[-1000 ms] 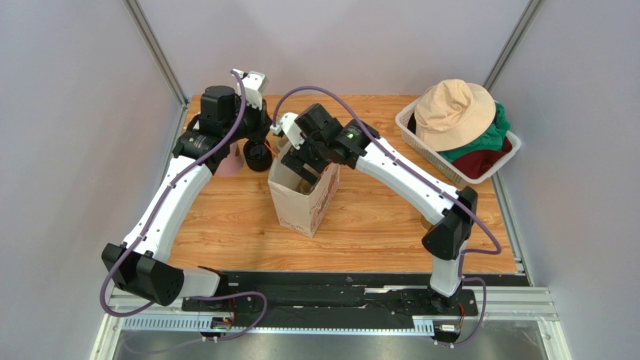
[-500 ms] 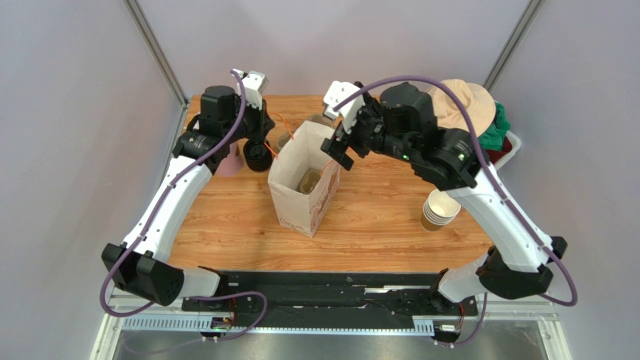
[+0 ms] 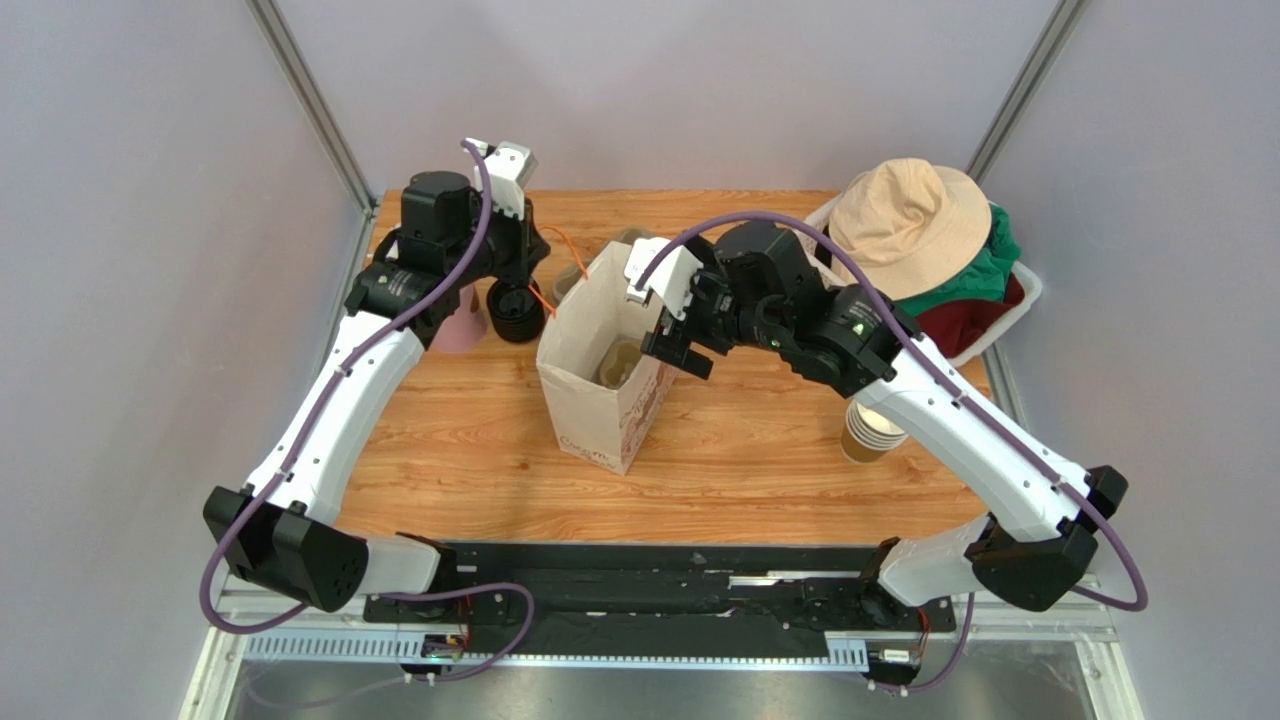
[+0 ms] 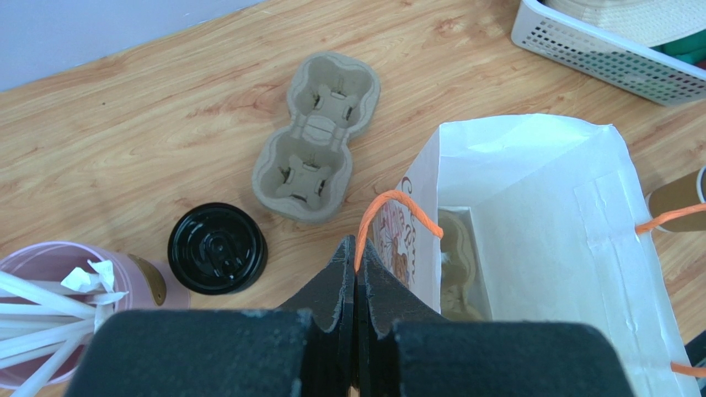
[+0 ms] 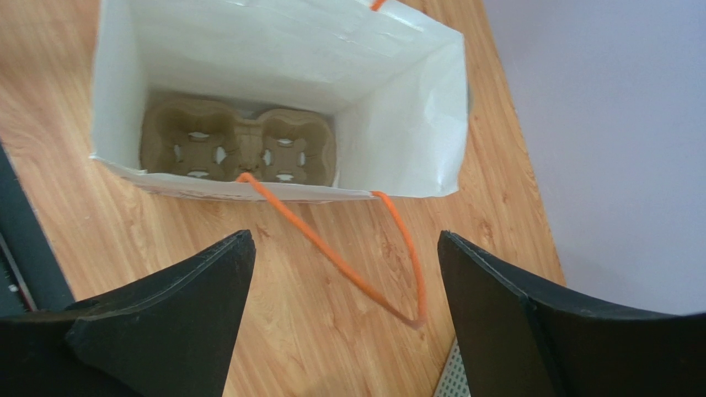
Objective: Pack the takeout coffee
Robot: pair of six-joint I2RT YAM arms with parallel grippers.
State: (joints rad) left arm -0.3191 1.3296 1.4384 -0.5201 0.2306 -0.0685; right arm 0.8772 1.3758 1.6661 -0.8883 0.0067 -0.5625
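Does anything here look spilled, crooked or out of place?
Nothing is spilled or tipped. The one oddity is the white basket at the far right, heaped with a tan hat and clothes among coffee supplies. The paper bag stands upright, a cup carrier flat inside.

All three views look down onto the bag (image 3: 598,420).

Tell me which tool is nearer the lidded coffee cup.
Left. The left tool, shut on the orange handle, sits just beside the cup; the right tool hangs open across the bag from it.
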